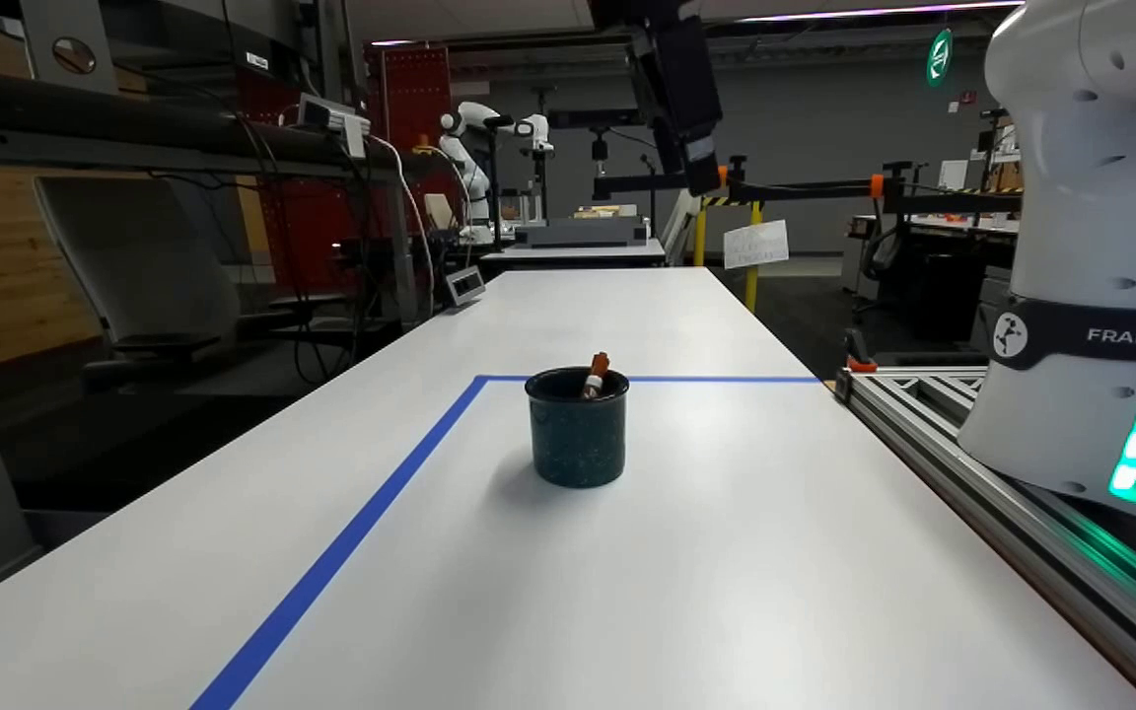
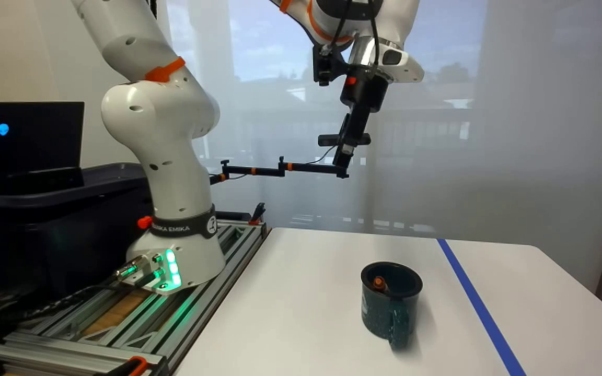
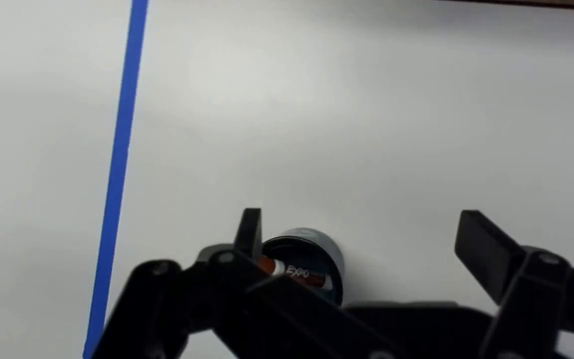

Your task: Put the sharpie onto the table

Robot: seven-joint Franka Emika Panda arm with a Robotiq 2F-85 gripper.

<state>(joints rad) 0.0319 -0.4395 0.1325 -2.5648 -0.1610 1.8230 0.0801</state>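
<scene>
I find my claw spread wide and empty above the surface, the sharpie leaning inside the mug, left of my midline in the wrist view; descending with that offset could, I judge, strike and topple the mug.

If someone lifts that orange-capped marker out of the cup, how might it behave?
The marker would probably stay stiff, looking straight and slim. Tilted in the wide-mouthed cup, it could swivel when nudged. Laid on the flat table, it might roll, as its cap looks round.
</scene>
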